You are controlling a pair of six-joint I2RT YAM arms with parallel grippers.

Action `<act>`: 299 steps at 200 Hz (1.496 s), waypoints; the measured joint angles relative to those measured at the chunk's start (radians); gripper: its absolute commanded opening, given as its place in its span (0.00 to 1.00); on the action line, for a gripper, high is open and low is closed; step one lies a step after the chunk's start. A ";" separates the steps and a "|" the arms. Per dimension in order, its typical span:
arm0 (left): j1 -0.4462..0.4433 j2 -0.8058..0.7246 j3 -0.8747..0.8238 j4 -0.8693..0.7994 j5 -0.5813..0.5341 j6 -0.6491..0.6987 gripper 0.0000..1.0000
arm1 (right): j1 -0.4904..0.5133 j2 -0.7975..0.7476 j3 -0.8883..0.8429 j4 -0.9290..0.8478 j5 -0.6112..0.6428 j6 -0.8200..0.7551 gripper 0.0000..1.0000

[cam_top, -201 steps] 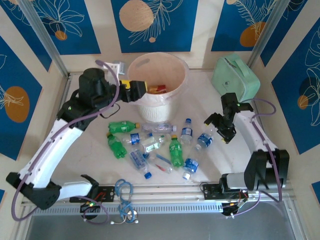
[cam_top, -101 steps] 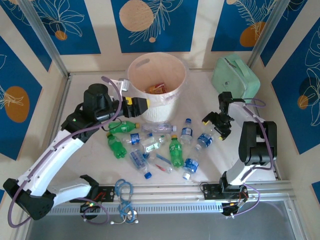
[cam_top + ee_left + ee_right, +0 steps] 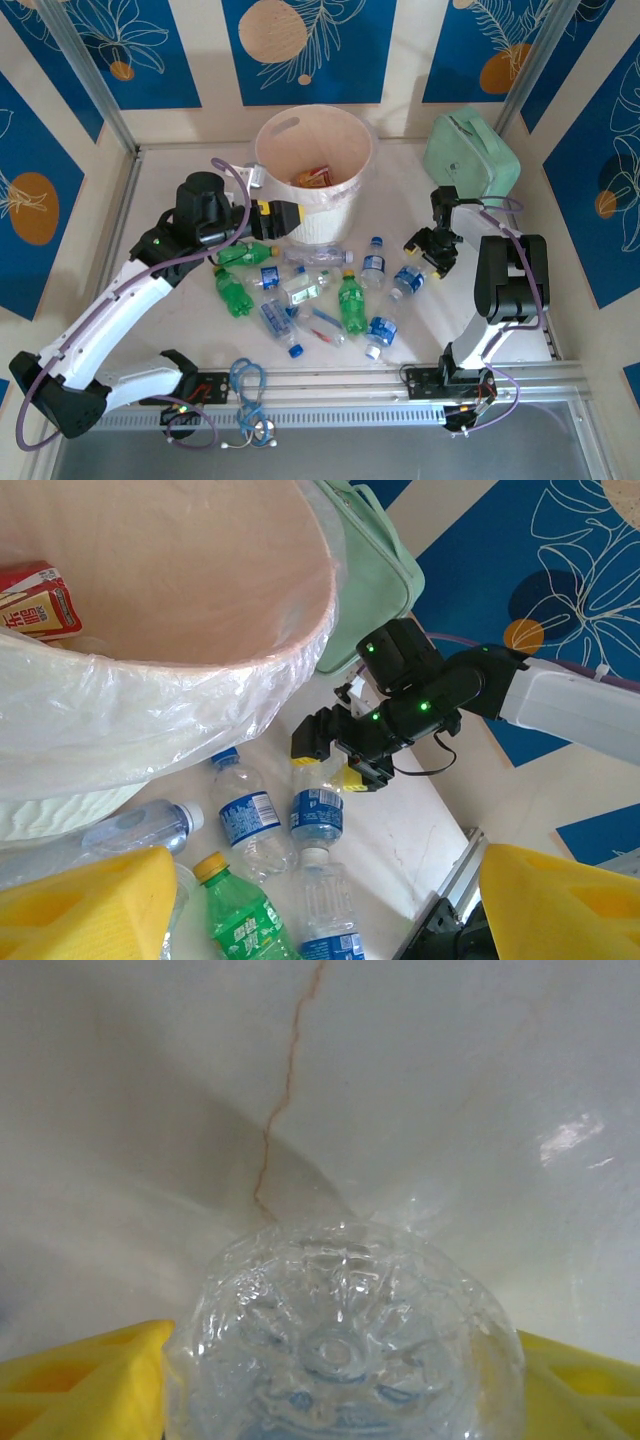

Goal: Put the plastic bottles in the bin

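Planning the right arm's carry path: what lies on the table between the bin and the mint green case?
Nothing: the top external view shows bare table between the bin and the mint green case.

The left arm [image 3: 110,310] and right arm [image 3: 512,280] are white shells with chunky black joints, each trailing a looping purple cable [image 3: 232,185]. Tiny green lights [image 3: 420,707] dot the black wrists; the left gripper [image 3: 290,215] has yellow finger pads [image 3: 90,905].

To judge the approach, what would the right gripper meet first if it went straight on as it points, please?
The clear bottle: its base sits between the fingers of the right gripper; beyond it, apparently close, lies the white table.
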 measured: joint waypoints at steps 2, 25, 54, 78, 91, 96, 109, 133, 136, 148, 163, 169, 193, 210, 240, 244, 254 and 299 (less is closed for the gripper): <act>0.000 0.000 0.000 0.000 0.000 0.000 0.79 | 0.000 0.000 0.000 0.000 0.000 0.003 0.69; 0.000 0.009 0.000 0.000 -0.003 0.000 0.79 | 0.000 -0.015 -0.005 0.000 0.014 0.000 0.67; 0.000 0.017 0.000 0.000 -0.005 -0.001 0.79 | -0.001 -0.089 -0.016 -0.002 0.020 0.000 0.65; 0.000 0.018 0.000 0.000 -0.008 -0.002 0.80 | -0.001 -0.174 -0.017 -0.010 0.029 -0.005 0.65; 0.000 0.020 0.000 0.002 -0.008 -0.003 0.80 | 0.000 -0.230 -0.016 -0.017 0.032 -0.006 0.64; 0.000 0.021 0.000 0.005 -0.007 -0.003 0.81 | 0.001 -0.254 -0.016 -0.022 0.034 -0.007 0.64; 0.000 0.025 0.000 0.018 -0.007 -0.003 0.82 | 0.010 -0.317 -0.015 -0.038 0.035 -0.007 0.64; -0.005 0.031 0.000 0.039 0.000 -0.003 0.83 | 0.060 -0.436 0.014 -0.073 0.032 -0.006 0.64; -0.007 0.031 0.000 0.043 0.001 -0.003 0.83 | 0.071 -0.449 0.022 -0.077 0.033 -0.006 0.64; -0.014 0.030 0.000 0.050 0.005 -0.002 0.83 | 0.120 -0.507 0.058 -0.084 0.025 -0.006 0.64; -0.025 0.031 0.000 0.060 0.013 -0.002 0.84 | 0.195 -0.575 0.111 -0.081 0.016 -0.005 0.64; -0.031 0.031 0.000 0.064 0.017 -0.002 0.84 | 0.223 -0.599 0.134 -0.079 0.014 -0.002 0.64; -0.061 0.029 -0.016 0.112 0.045 0.002 0.84 | 0.332 -0.658 0.240 -0.071 0.005 0.023 0.64; -0.090 0.029 -0.043 0.142 0.064 0.016 0.84 | 0.372 -0.673 0.299 -0.047 -0.002 0.050 0.64; -0.148 0.029 -0.092 0.171 0.096 0.033 0.84 | 0.425 -0.666 0.359 -0.011 -0.020 0.102 0.64; -0.154 0.029 -0.095 0.174 0.098 0.036 0.85 | 0.434 -0.662 0.367 -0.009 -0.020 0.109 0.64; -0.168 0.028 -0.101 0.180 0.102 0.041 0.84 | 0.460 -0.650 0.391 -0.005 -0.019 0.122 0.64; -0.183 -0.044 -0.140 0.199 0.051 0.054 0.85 | 0.564 -0.566 0.537 0.007 0.004 0.137 0.64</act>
